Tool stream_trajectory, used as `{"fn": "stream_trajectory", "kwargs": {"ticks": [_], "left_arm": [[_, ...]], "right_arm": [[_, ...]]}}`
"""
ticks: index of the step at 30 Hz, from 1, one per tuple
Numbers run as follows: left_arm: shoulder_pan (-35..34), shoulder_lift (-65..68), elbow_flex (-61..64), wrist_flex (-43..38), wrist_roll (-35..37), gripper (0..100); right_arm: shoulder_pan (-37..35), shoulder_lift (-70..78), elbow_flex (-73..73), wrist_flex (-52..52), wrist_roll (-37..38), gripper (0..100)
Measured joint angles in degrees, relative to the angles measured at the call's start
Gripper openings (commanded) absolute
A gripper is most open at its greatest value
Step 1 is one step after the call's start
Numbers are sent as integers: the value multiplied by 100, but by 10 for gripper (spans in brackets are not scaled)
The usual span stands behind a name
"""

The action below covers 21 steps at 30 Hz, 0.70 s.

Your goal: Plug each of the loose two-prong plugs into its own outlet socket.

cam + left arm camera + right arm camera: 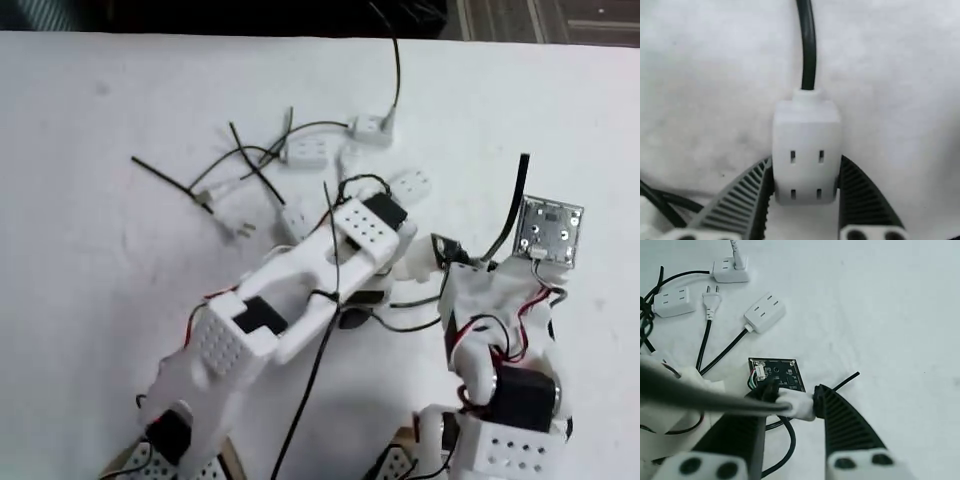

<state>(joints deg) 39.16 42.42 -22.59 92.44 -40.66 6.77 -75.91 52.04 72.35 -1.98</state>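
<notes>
My left gripper is shut on a white outlet socket. Its slots face the camera and its black cord runs away over the table. My right gripper is shut on a small white plug whose dark cable trails off sideways, close to the left arm's circuit board. From above, the left arm stretches to the table's middle, and the right gripper sits beside its tip. Other sockets and a loose plug lie beyond.
A far socket has a plug seated in it, with its cord running off the back edge. Tangled black cables cover the middle left. Another loose white plug lies between two sockets. The white table is bare at left and right.
</notes>
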Motion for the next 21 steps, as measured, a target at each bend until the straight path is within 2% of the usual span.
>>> {"fn": "stream_trajectory", "kwargs": {"ticks": [5,11,16,21], "left_arm": [[-9,-624,888,-404,70,22],[-35,-2022,2875,-1600,-26,22],[-264,-2971,4510,-2576,-677,22],[-659,-3701,5345,-3024,-1890,22]], "right_arm": [[0,0,-791,527,0,17],[-457,-62,-1503,844,0,17],[-905,-62,-1705,870,0,17],[-1310,-62,-1714,870,0,17]]}}
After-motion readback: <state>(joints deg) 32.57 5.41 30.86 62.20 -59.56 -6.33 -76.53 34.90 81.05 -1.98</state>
